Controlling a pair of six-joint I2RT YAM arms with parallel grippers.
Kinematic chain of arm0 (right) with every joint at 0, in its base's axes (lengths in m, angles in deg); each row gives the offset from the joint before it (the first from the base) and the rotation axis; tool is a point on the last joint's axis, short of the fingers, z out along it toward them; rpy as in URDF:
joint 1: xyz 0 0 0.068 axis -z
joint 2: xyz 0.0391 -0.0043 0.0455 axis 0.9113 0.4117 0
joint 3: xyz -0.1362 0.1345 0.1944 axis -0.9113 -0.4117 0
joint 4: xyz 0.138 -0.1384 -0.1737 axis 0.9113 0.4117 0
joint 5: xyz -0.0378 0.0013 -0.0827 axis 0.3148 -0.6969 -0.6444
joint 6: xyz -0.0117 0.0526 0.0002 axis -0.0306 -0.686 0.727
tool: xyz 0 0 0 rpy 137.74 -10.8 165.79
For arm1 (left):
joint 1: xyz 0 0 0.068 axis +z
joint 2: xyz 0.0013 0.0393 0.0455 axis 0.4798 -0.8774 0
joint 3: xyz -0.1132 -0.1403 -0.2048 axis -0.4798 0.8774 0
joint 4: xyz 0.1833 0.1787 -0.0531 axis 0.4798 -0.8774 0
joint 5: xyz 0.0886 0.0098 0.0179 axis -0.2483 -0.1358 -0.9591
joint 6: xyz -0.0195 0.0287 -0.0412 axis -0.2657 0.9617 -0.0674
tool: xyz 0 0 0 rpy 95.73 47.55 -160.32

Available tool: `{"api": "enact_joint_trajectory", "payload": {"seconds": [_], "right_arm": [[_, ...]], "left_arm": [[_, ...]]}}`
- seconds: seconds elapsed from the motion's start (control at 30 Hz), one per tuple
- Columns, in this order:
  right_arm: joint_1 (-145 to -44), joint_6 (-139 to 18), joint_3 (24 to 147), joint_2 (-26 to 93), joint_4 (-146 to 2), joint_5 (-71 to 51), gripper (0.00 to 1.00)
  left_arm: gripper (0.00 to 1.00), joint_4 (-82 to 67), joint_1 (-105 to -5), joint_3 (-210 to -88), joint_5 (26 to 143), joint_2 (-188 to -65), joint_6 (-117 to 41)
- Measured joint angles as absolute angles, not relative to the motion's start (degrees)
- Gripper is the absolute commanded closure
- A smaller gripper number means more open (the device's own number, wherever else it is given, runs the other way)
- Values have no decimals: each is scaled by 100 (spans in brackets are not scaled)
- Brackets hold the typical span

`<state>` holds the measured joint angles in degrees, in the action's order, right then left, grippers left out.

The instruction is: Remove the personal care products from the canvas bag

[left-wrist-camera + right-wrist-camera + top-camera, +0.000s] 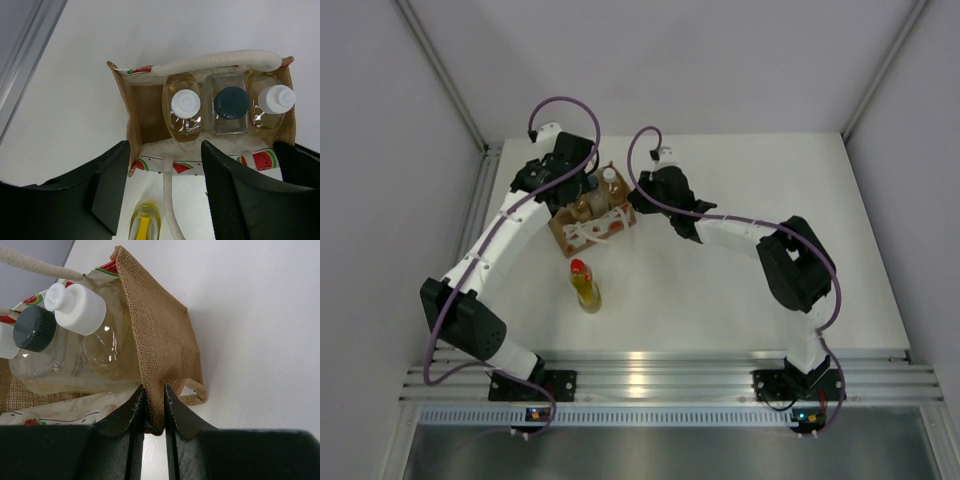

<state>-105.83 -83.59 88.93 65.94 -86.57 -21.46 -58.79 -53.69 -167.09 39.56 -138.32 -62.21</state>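
The canvas bag [131,131], coarse tan weave with a white watermelon-print panel and rope handles, stands on the white table [740,300]. It holds a squarish dark-capped bottle [231,102] between two white-capped bottles [185,104], all clear and amber. The red-capped bottle [584,284] sits outside, near the bag's front. The left gripper [165,187] hovers spread above, and the right gripper [154,402] pinches the bag's woven side wall.

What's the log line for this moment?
left tool: open above bag | right tool: shut on bag wall | in bag: three bottles | on table: red-capped bottle
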Motion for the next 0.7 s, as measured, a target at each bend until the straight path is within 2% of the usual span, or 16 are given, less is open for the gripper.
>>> {"api": "enact_joint_trajectory", "payload": {"seconds": [0.7], "right_arm": [[-10583, -8333, 8887, 6588, -8659, -2130, 97]], "left_arm": [[37, -5571, -4823, -16943, 4752, -14984, -6064]]}}
